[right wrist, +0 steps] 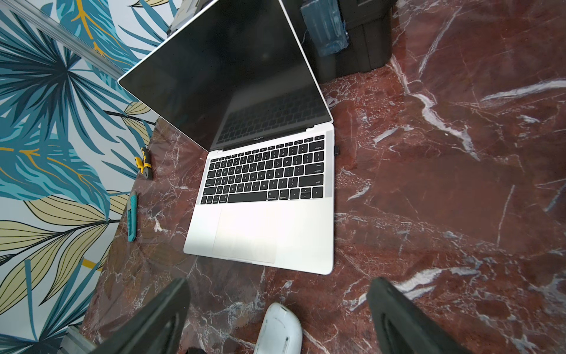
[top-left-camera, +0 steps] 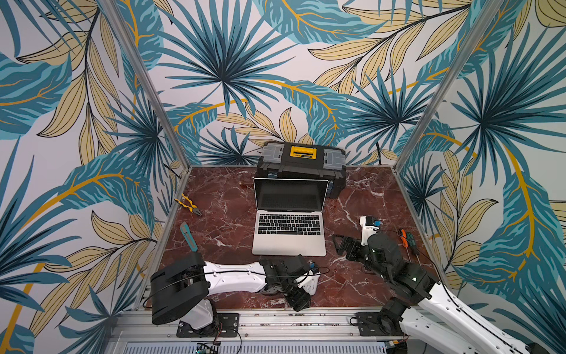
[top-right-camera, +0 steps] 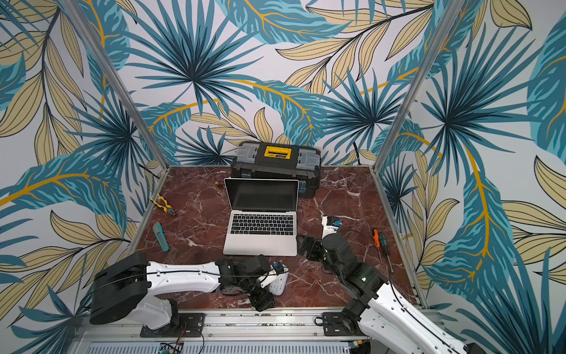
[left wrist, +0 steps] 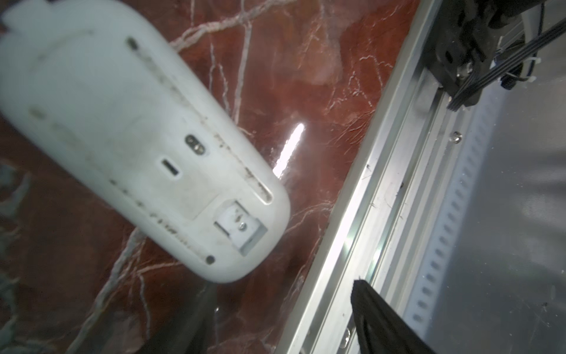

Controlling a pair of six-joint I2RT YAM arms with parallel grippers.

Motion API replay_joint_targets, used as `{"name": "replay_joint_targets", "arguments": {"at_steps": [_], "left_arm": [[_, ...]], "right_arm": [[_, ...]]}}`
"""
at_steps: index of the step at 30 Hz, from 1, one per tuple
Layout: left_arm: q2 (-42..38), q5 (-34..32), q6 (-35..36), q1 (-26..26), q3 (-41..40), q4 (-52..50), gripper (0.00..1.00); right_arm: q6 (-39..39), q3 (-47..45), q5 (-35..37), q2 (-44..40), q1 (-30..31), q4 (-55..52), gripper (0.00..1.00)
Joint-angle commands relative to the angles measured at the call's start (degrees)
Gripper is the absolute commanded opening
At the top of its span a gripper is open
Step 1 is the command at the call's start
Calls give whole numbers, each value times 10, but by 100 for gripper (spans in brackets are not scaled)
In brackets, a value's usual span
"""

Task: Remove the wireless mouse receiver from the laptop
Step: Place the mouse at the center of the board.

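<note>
The silver-grey laptop (top-left-camera: pixel 289 245) (top-right-camera: pixel 260 243) (right wrist: pixel 260 233) stands open at the table's middle, screen dark. A small black receiver (right wrist: pixel 336 150) sticks out of its right side by the top key row; the top views are too coarse to show it. A white mouse (top-left-camera: pixel 310 284) (top-right-camera: pixel 277 285) (left wrist: pixel 137 138) (right wrist: pixel 280 331) lies underside up in front of the laptop. My left gripper (top-left-camera: pixel 298 302) (top-right-camera: pixel 263 302) (left wrist: pixel 281 306) hangs beside the mouse near the front rail, jaws apart and empty. My right gripper (top-left-camera: pixel 340 243) (top-right-camera: pixel 306 245) (right wrist: pixel 278 283) is open off the laptop's front right corner.
A black toolbox (top-left-camera: pixel 301 165) with a yellow handle stands right behind the laptop's screen. Yellow pliers (top-left-camera: pixel 188 205) and a teal utility knife (top-left-camera: pixel 186 236) lie at the left. Two screwdrivers (top-left-camera: pixel 409 240) lie at the right. An aluminium rail (top-left-camera: pixel 275 318) runs along the front edge.
</note>
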Motion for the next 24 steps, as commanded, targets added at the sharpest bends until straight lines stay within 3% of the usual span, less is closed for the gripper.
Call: {"name": "replay_joint_targets", "arguments": {"at_steps": [1, 10, 24], "left_arm": [[15, 22, 11, -12, 31, 23, 74], [71, 27, 26, -21, 81, 5, 74], [86, 25, 29, -28, 107, 6, 75]], "right_arm": [[3, -15, 5, -3, -1, 16, 95], [15, -24, 1, -1, -1, 24, 95], [16, -26, 7, 3, -1, 29, 96]]}}
